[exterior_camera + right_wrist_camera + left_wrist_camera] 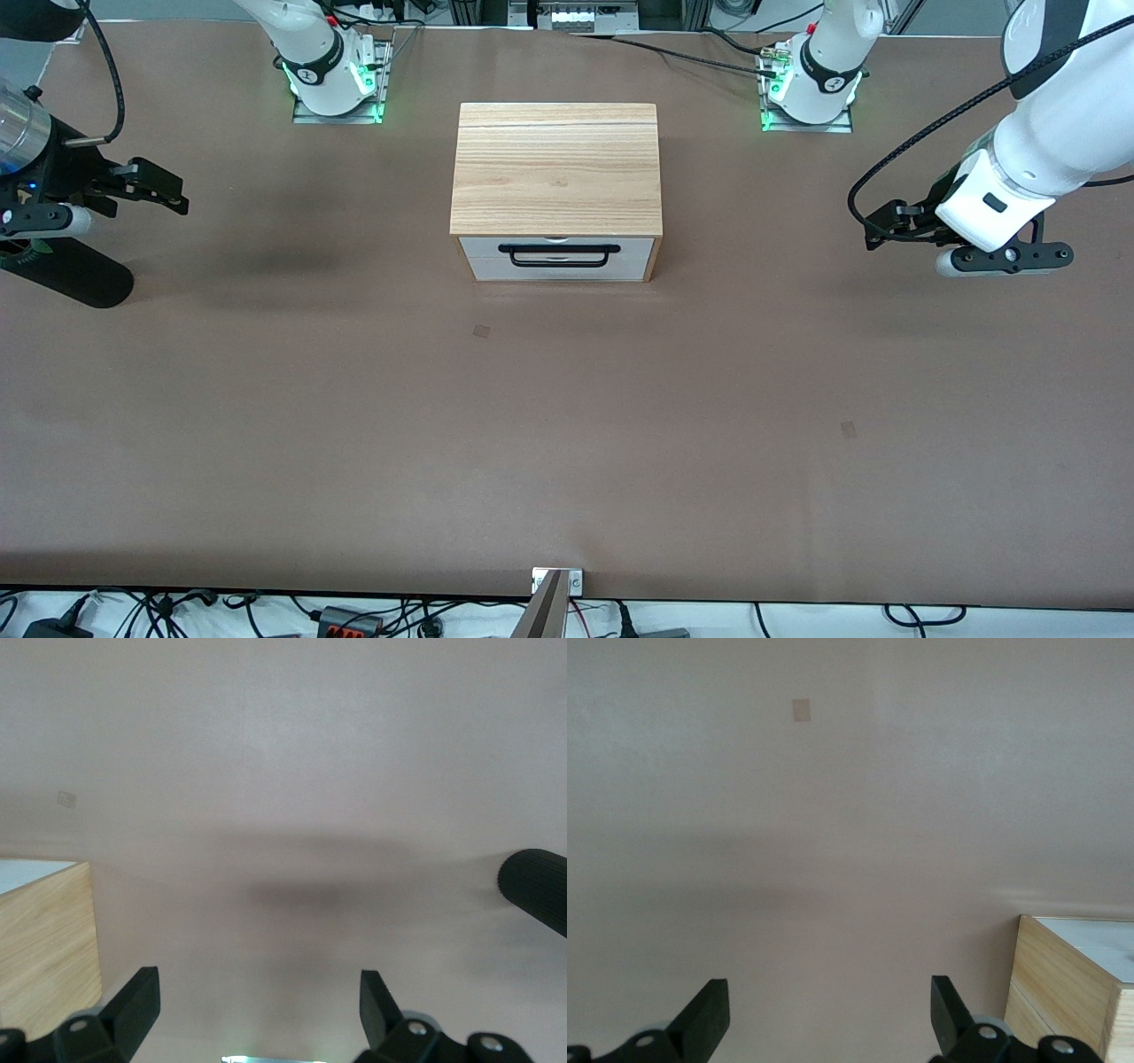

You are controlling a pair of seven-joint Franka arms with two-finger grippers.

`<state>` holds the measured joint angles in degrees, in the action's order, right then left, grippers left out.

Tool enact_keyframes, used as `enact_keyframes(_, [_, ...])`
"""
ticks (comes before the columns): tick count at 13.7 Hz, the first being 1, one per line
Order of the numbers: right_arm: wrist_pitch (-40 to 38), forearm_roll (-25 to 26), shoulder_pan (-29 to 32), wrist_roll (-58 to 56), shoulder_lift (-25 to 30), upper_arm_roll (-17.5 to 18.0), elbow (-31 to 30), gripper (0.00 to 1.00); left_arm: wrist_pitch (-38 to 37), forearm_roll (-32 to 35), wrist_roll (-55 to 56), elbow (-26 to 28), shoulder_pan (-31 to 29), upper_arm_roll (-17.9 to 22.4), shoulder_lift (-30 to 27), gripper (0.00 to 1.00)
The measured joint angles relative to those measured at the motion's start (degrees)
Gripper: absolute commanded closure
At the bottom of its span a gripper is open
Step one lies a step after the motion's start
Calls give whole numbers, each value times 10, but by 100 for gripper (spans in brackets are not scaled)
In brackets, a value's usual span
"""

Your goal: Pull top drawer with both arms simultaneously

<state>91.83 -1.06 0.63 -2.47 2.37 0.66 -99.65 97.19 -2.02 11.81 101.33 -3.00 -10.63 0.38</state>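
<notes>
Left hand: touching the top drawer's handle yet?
Apart. The front view shows the left hand over bare table toward the left arm's end, a wide stretch of table between it and the top drawer; its fingers are open.

Brown desk with a wooden cabinet, cables round its edges

The desk [354, 425] is covered in a plain brown mat, which carries two small darker square marks: one [481, 331] just in front of the cabinet, the other [848, 430] nearer the front camera and toward the left arm's end. The cabinet [556, 168] has a pale wood-grain top with a seam across it near the bases' edge. A lower white drawer front [558, 271] shows under the upper one. Tangled black cables [159, 611] and a small metal bracket [557, 580] lie along the desk's nearest edge.
</notes>
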Motion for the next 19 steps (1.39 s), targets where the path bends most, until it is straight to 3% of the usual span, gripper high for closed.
enact_keyframes(9, [0, 0, 0, 0, 0, 0, 0, 0, -1, 0, 0, -1, 0, -4, 0, 0])
enact_keyframes(19, [0, 0, 0, 0, 0, 0, 0, 0, -30, -11, 0, -44, 3, -9, 42, 0])
